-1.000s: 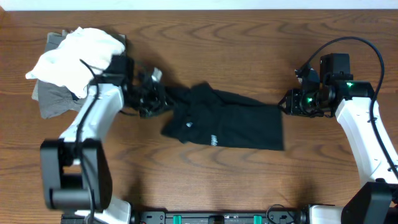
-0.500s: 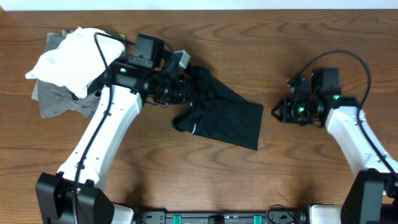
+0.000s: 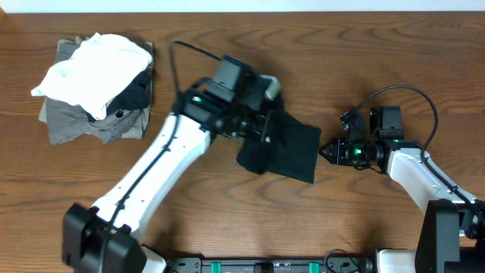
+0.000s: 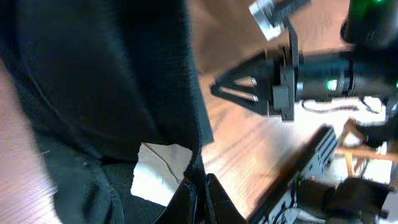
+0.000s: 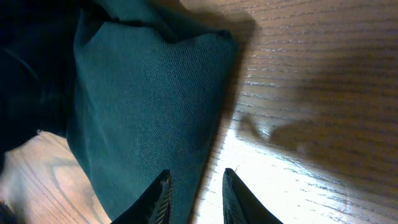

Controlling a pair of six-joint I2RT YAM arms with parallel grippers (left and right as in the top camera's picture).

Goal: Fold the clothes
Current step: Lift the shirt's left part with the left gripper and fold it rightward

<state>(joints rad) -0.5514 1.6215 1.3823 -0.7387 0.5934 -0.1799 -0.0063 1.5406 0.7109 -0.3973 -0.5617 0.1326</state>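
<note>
Left gripper (image 4: 198, 193): We see its two fingers pressed together on an edge of the black cloth (image 3: 288, 152). It has a tight hold.
Right gripper (image 5: 196, 174): Its two fingers are a little way apart. We see nothing held between them. One finger is over the cloth and the other is over the bare table (image 3: 379, 61). We cannot tell if they touch the cloth.
Where the cloth is: One end is bunched up at the left gripper. The rest lies flat on the table, between the two grippers. Its side edge is right at the right gripper's tips.
Which way the cloth goes: Its long way runs on a slant, from the left gripper toward the right gripper's side. The held end is bunched and the flat end is wide.
Tag (image 4: 158, 177): We see a small white tag on the cloth, just beside the left gripper's fingers.
Pile (image 3: 91, 68): A heap of other clothes, white on top, sits well apart from both grippers, off to the left gripper's left.
</note>
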